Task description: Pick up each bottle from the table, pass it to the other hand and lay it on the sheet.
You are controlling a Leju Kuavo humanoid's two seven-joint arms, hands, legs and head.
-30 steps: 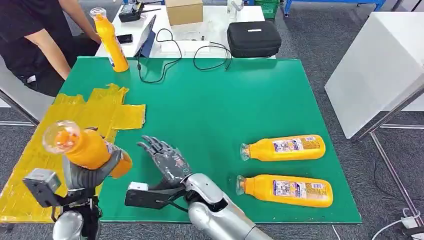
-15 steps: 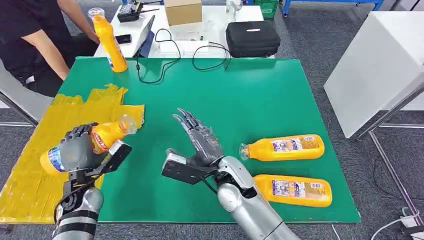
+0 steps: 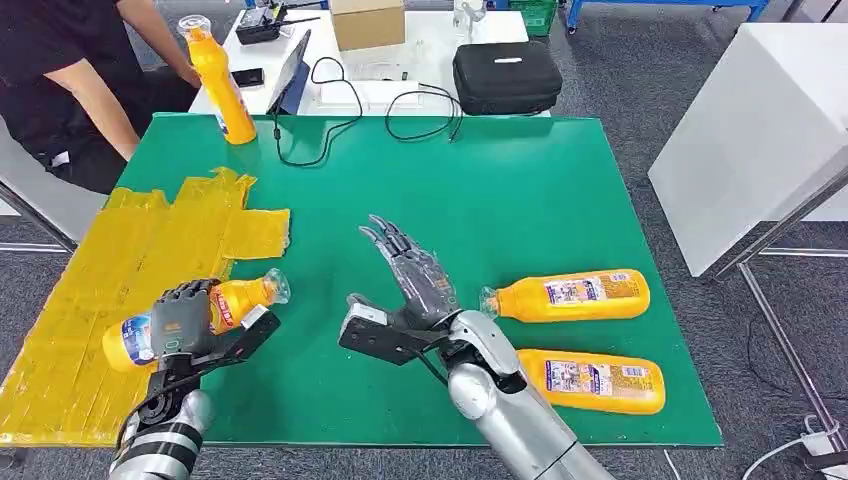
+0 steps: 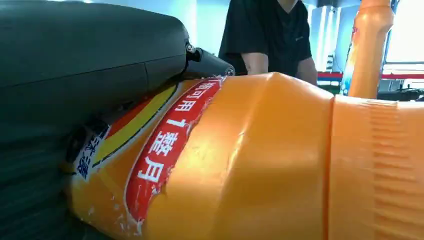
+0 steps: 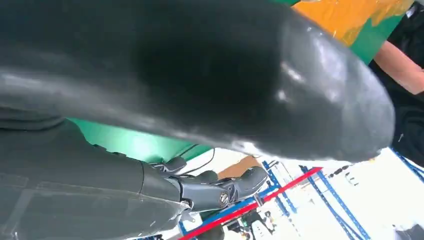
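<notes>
Head view shows the left hand (image 3: 185,318) holding a bottle (image 3: 215,305) on its side at the edge of the yellow sheet (image 3: 120,270), perhaps just above it. Right hand (image 3: 415,275) is empty with fingers spread over the green surface (image 3: 500,190). Two bottles (image 3: 570,296) lie near it.

Orange bottle (image 3: 205,309) held sideways over yellow sheet (image 3: 120,270); two bottles (image 3: 570,296) (image 3: 590,381) lie on the table.
</notes>
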